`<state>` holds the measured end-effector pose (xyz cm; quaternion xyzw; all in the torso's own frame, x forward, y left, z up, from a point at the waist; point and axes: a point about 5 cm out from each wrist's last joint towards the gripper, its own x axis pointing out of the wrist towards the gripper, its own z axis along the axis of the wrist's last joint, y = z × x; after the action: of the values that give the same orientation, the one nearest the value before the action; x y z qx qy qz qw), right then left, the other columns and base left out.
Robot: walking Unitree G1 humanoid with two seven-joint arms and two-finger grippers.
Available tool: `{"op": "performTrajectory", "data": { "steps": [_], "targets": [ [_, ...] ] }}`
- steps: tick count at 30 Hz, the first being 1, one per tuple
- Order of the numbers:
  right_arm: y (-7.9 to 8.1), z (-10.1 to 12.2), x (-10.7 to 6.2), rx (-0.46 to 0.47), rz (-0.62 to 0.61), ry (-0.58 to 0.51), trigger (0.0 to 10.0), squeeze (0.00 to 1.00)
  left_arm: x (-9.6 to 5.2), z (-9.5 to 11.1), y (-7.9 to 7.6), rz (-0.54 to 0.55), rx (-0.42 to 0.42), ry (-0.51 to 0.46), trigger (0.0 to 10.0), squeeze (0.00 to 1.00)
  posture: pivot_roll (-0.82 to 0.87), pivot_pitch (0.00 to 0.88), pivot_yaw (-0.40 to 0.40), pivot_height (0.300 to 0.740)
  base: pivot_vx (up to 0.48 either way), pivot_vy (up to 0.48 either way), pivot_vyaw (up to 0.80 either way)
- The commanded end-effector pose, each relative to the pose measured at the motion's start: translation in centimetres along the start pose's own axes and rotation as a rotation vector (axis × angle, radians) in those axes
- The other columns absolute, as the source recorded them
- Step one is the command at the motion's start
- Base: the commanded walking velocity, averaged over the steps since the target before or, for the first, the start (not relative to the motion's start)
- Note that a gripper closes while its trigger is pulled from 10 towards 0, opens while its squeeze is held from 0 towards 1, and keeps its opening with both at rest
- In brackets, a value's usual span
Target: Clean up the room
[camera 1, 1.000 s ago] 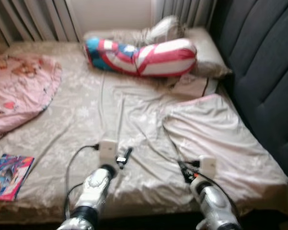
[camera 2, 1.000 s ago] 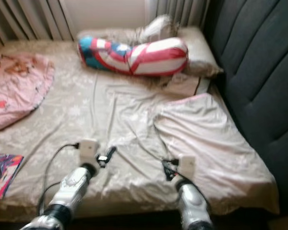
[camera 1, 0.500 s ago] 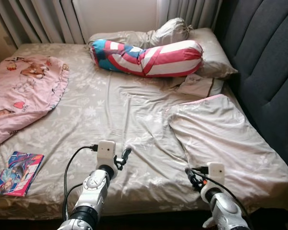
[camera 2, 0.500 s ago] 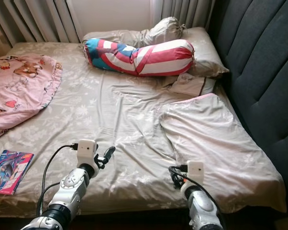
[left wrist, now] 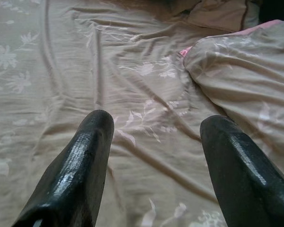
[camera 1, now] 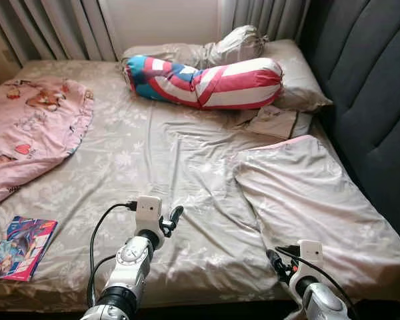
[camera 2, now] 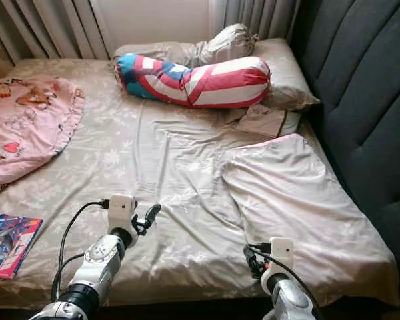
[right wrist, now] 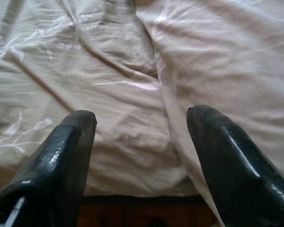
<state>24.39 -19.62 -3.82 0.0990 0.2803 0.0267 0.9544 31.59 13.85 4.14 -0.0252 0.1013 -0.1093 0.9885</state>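
A rumpled beige floral sheet [camera 1: 153, 153] covers the bed. On it lie a pink cartoon blanket [camera 1: 33, 130] at the left, a colourful magazine [camera 1: 21, 247] near the front left corner, a red, white and blue striped bolster [camera 1: 207, 81] at the back, and a beige quilt with a pink edge [camera 1: 313, 193] at the right. My left gripper [left wrist: 154, 123] hovers open over the sheet near the front edge, holding nothing. My right gripper [right wrist: 142, 116] is open too, low over the front edge where sheet and quilt meet.
A dark padded headboard [camera 1: 373, 87] runs along the right side. Grey curtains [camera 1: 53, 27] hang behind the bed. Beige pillows [camera 1: 297, 77] and a small folded cloth [camera 1: 277, 122] sit beside the bolster. The bed's front edge [right wrist: 132, 196] drops to dark floor.
The blurred view has steadied and shifted a little. My right arm has drawn back toward the bed's front edge. The left arm holds about the same place.
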Motion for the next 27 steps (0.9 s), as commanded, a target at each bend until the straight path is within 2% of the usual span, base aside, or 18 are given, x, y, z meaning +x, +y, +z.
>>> {"op": "performTrajectory", "data": {
  "steps": [1, 7, 20, 27],
  "targets": [
    [-0.1, -0.8, -0.3, 0.006, -0.006, 0.021, 10.0, 0.0, -0.1, -0.2, -0.1, -0.009, 0.006, 0.006, 10.0, 0.0, -0.09, 0.069, -0.016, 0.74, 0.337, 0.0, 0.0],
    [-0.1, -1.1, -0.4, 0.001, 0.002, 0.03, 10.0, 0.0, 0.0, -0.1, -0.1, -0.01, 0.004, 0.004, 10.0, 0.0, -0.09, 0.067, -0.017, 0.74, 0.321, 0.0, 0.0],
    [-0.4, -1.6, -0.7, -0.019, 0.028, 0.057, 10.0, 0.0, -0.2, -0.1, -0.2, -0.018, 0.0, -0.007, 10.0, 0.0, -0.08, 0.094, -0.016, 0.74, 0.0, 0.0, 0.0],
    [0.5, -0.8, -0.1, -0.061, 0.056, 0.065, 10.0, 0.0, -1.2, -0.3, 0.1, -0.021, 0.008, -0.025, 10.0, 0.0, -0.05, 0.146, -0.009, 0.74, 0.0, 0.0, 0.0]
  ]
}}
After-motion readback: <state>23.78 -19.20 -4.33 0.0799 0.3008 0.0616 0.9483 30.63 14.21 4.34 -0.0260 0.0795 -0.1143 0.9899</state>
